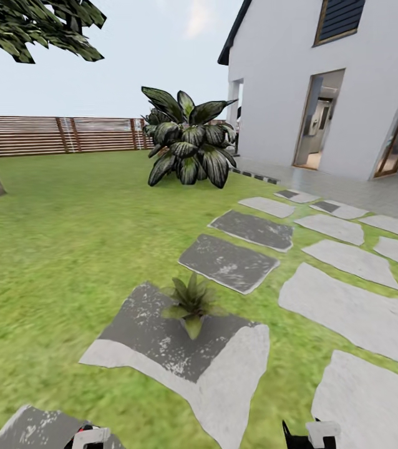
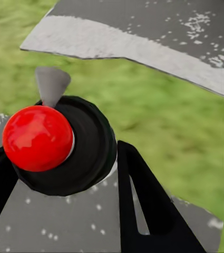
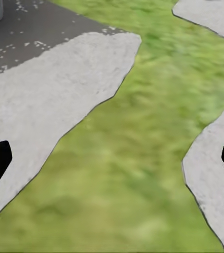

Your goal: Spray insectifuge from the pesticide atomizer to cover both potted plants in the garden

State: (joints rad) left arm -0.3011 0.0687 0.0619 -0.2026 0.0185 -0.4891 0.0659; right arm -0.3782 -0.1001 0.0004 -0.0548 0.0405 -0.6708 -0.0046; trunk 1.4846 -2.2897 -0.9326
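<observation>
Where frame edges crop both arms, left end effector [image 2: 59,174] clamps pesticide atomizer [image 2: 64,145] — right end effector [image 3: 112,158] spread, potted plant [image 1: 191,304] ahead.

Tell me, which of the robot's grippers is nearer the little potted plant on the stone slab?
Left, only slightly. The left gripper sits below-left of the potted plant, holding the atomizer; the right gripper sits below-right, a bit farther.

No text, label or number readable — none anywhere

potted plant [image 1: 191,304] upright on slab; atomizer [image 2: 59,145] seemingly gripped
</observation>
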